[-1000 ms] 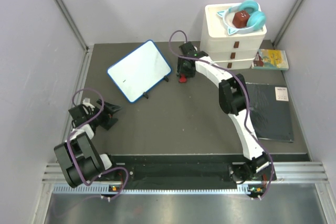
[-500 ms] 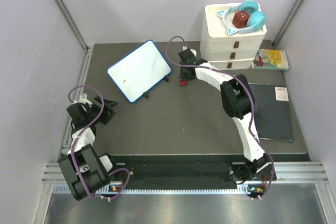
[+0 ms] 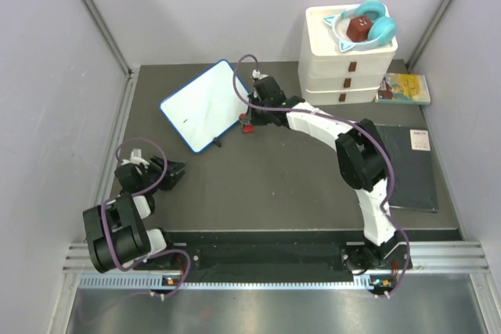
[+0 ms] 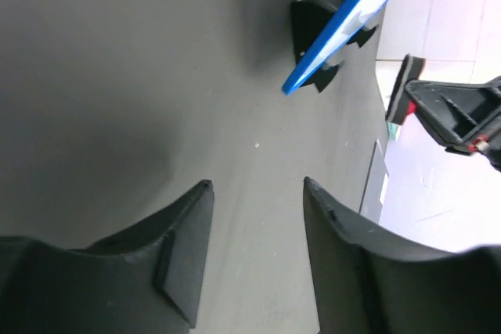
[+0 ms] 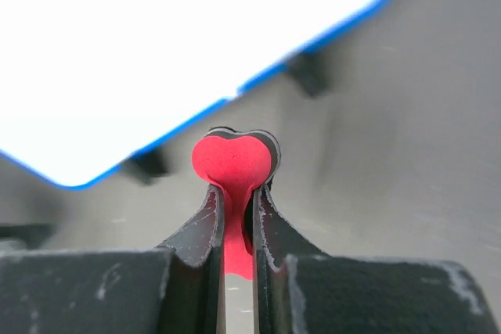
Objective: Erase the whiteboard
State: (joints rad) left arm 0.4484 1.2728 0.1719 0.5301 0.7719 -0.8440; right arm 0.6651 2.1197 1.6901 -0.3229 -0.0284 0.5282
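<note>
The whiteboard (image 3: pixel 207 105) stands tilted on small black feet at the back left of the table, blue-framed, with a small dark mark near its left edge. My right gripper (image 3: pixel 248 121) is shut on a red eraser (image 3: pixel 246 127) just off the board's right lower edge. In the right wrist view the eraser (image 5: pixel 232 163) bulges out between the shut fingers, just below the board (image 5: pixel 180 44). My left gripper (image 3: pixel 174 171) is open and empty, low at the near left. The left wrist view shows its spread fingers (image 4: pixel 188 224) and the board's edge (image 4: pixel 352 17) far off.
A white drawer stack (image 3: pixel 348 64) stands at the back right with teal headphones (image 3: pixel 368 23) on top. A colourful book (image 3: pixel 404 88) lies beside it. A flat black pad (image 3: pixel 401 166) lies at the right.
My right gripper has moved left with the eraser, from the middle back to the whiteboard's right edge. My left gripper has shifted a little to the right.
</note>
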